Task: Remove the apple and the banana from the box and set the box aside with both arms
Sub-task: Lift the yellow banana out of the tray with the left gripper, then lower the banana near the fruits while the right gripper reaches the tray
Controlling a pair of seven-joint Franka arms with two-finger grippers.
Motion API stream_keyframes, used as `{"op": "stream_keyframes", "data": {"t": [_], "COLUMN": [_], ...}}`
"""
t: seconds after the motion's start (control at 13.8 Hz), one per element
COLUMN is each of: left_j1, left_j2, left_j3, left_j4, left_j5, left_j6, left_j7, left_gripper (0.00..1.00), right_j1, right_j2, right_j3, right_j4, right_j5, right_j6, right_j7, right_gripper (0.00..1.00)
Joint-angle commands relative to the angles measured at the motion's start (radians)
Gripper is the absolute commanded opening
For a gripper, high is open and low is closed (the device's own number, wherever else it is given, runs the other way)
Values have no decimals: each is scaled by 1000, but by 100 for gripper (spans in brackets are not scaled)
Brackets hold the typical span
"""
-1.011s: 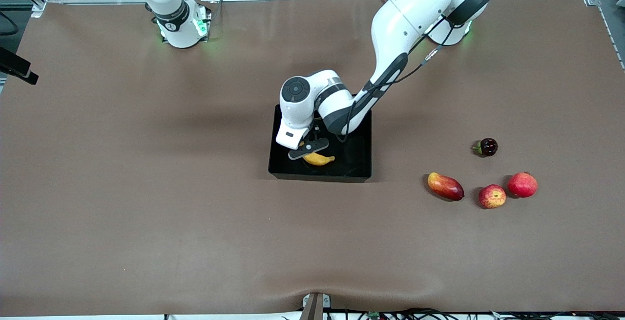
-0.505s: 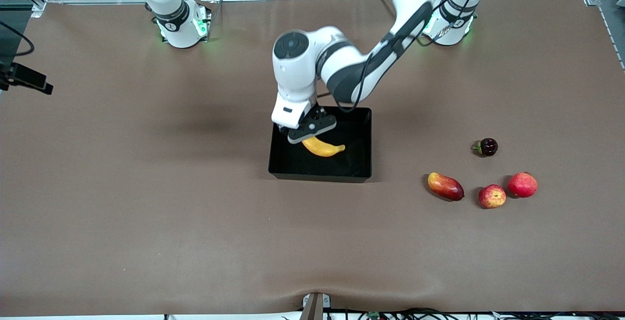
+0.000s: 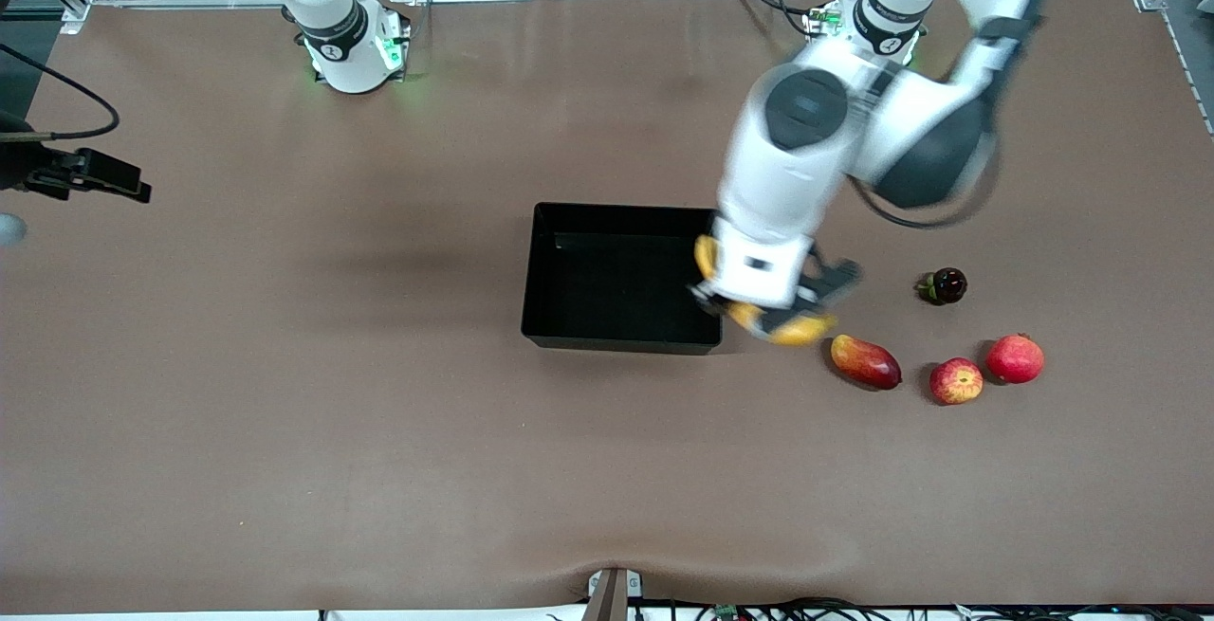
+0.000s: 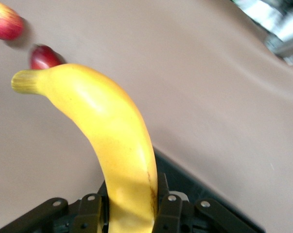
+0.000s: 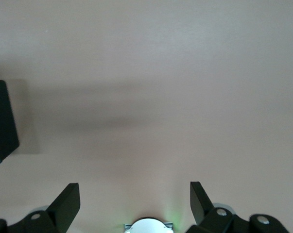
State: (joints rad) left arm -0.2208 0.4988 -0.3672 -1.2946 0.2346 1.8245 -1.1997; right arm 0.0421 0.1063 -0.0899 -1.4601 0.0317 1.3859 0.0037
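My left gripper is shut on the long yellow banana and holds it in the air, over the table just beside the black box on the side toward the left arm's end. In the left wrist view the banana stands between the fingers of the left gripper. The box holds nothing. The small red apple with yellow patches lies on the table toward the left arm's end. My right gripper is open and empty, up at the right arm's end, away from the box.
An oval red-yellow fruit lies on the table close under the held banana. A plain red round fruit sits beside the apple. A small dark fruit lies farther from the camera. A corner of the box shows in the right wrist view.
My left gripper lifted the banana out of the box and carried it toward the left arm's end, past the box wall. The right gripper moved a little inward over the table's edge.
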Motion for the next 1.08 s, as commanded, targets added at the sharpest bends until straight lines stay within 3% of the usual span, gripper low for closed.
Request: {"op": "stream_keyframes", "data": {"t": [0.0,0.29,0.51,0.72,0.87,1.01], "left_j1": [108,302,304,334,337,351], "left_j2": [-5,88,191,276,338,374], "left_j3": [1,1,97,109,148,152], "left_j4": [-34,-17,-17,-12,-5,-5], "left_j5": [-11,-14,-24,-24,-29,-47], "left_j6": [-13,147,316,447,540,561], "left_j7": [-6,51,-13,6,121,156], "left_gripper": [0,0,0,0,0,0], "right_j1": [54,140,151,197,225,255], "right_j2": [27,50,62,78,81,88], "right_j3": [-4,-4,-4,-4,-4,-2], "right_j4": [-11,-29,-52,-81,-135,-167], "right_j5": [27,37,91,123,125,125], "right_j6": [-1,27,62,106,188,246], "right_j7": [65,142,173,189,223,225], "right_gripper": [100,100,100,100,100,100]}}
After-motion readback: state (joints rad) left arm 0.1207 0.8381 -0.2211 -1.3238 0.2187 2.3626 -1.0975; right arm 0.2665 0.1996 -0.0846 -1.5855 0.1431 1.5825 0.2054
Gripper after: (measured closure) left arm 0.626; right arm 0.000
